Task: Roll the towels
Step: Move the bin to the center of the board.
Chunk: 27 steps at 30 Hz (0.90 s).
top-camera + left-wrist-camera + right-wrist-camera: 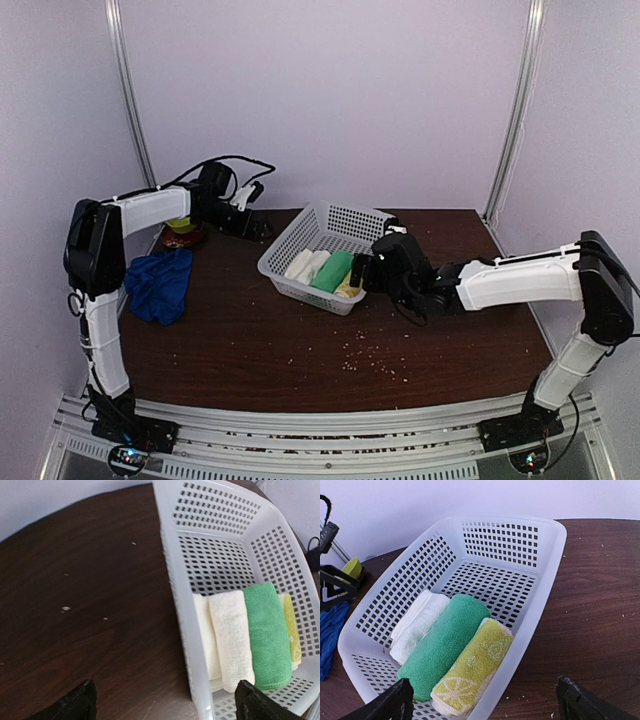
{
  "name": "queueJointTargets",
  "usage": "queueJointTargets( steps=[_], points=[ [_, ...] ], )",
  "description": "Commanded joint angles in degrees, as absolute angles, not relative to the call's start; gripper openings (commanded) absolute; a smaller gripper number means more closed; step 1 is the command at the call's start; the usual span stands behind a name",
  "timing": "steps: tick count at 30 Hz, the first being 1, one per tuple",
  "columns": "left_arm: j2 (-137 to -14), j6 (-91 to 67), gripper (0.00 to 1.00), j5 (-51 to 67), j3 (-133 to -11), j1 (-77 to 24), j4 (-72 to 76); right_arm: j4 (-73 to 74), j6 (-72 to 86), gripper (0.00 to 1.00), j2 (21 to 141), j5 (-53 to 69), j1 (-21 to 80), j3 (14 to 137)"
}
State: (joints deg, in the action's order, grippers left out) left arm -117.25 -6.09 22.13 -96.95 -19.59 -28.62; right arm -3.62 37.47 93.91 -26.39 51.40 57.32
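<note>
Left end effector (165, 702) and right end effector (482, 700) gape empty; the cream towel (415, 627) lies rolled in the basket (559, 537), the blue towel (160, 285) crumpled.

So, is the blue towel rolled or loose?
Loose, not rolled: the blue towel lies in a crumpled heap on the table, outside the white basket and to its left.

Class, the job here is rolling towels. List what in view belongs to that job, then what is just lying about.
Belongs to the job: blue towel, crumpled on the table; cream-white towel, green towel and yellow lemon-print towel, rolled; the white mesh basket that holds them.
Just lying about: crumbs; red and yellow-green object at the back left.
</note>
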Motion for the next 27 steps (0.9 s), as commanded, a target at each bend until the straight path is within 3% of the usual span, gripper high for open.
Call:
queueJointTargets(
  steps=[1,11,27],
  points=[
    [-119.2,-6.0,0.98,35.4,-96.1,-20.1,-24.6,-1.3,36.9,1.00,88.2,-29.3,52.1,54.8],
    [-122.5,-6.5,0.98,39.5,-96.0,-23.2,-23.6,3.1,35.7,1.00,79.3,-34.8,53.3,51.3],
    [-130.6,-8.8,0.98,42.2,-105.6,-33.8,-25.0,6.7,33.6,1.00,78.6,-38.4,53.4,53.2]
  ],
)
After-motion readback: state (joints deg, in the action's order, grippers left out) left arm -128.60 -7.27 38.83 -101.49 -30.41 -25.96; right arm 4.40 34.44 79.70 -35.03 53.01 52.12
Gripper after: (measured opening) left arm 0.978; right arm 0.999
